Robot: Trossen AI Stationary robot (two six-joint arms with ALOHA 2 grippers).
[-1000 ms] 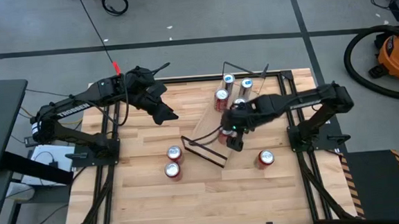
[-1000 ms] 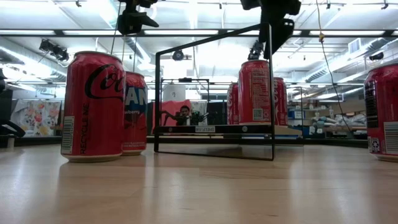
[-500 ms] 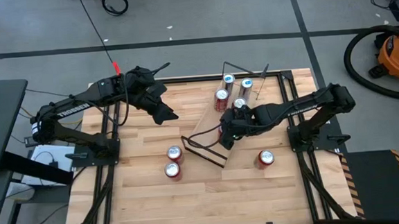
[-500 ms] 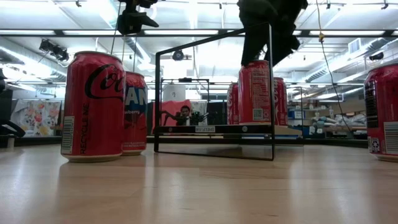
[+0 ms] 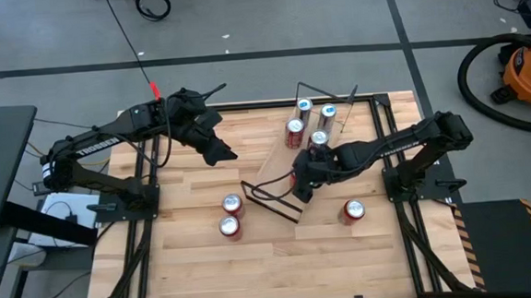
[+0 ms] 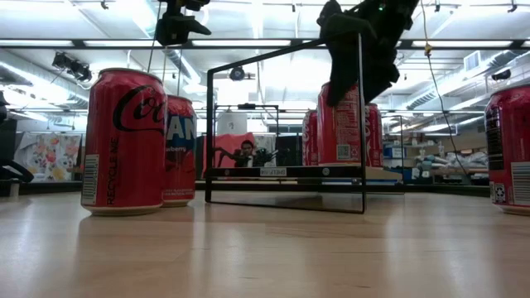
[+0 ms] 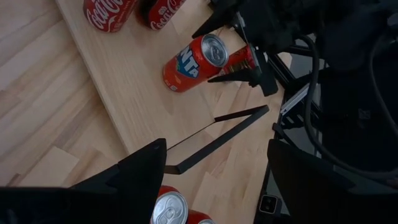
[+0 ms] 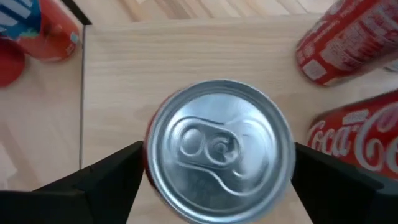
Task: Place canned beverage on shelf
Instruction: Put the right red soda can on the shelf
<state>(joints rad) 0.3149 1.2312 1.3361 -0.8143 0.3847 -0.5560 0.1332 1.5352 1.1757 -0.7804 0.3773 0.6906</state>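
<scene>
The shelf (image 5: 280,162) is a light-wood board with a black wire frame, lying aslant on the tabletop. An orange-red Fanta can (image 8: 217,149) stands upright on the shelf near its near end; it also shows in the left wrist view (image 7: 189,62) and the low view (image 6: 339,132). My right gripper (image 5: 297,179) is open and points down over this can, one finger on either side of its top. Several other cans (image 5: 305,119) stand on the shelf's far half. My left gripper (image 5: 218,150) hovers open and empty over the table's far left. My right gripper comes at the Fanta can from above, its fingers (image 8: 109,180) close beside the can's upper wall (image 8: 148,155) on two opposite sides. I cannot tell whether they touch it. The can stands upright on the shelf board.
Two red cans (image 5: 231,214) stand on the tabletop left of the shelf's wire end frame (image 5: 270,200). Another can (image 5: 352,210) stands on the table at the near right. Two Coca-Cola cans (image 8: 348,43) stand close by on the shelf.
My right gripper has gone down and a little toward the table's left edge, from above the shelf's near end onto the Fanta can, so that its fingers now stand around the can's top. The can has stayed in place.
</scene>
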